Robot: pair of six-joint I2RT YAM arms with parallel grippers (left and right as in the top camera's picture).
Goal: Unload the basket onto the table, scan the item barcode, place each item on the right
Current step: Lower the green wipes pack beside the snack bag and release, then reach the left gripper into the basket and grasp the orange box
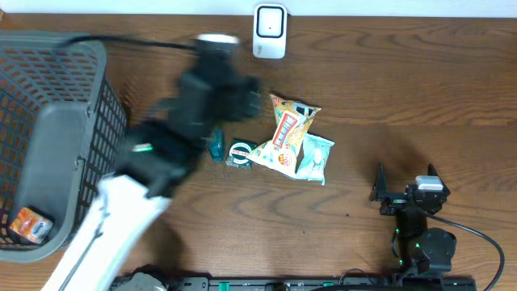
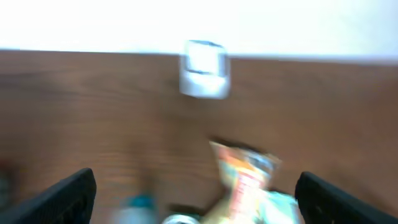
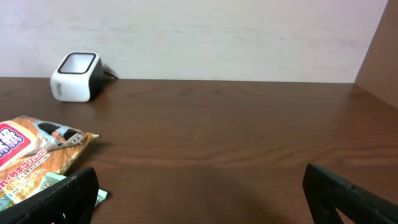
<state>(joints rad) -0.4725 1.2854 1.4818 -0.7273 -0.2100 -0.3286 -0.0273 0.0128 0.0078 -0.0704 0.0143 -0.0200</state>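
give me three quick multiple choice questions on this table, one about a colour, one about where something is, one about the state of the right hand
1. What colour is the basket?
A. red
B. grey
C. yellow

2. Where is the white scanner?
A. at the far edge of the table, beyond the snack bag
B. inside the basket
C. on top of the snack bag

3. What state is the right hand in?
A. shut on the snack bag
B. shut on the scanner
C. open and empty

Answers:
1 B: the overhead view shows a grey mesh basket at the left.
2 A: the scanner stands by the wall edge, apart from the bag.
3 C: the right wrist view shows both fingers wide apart with only bare table between them.
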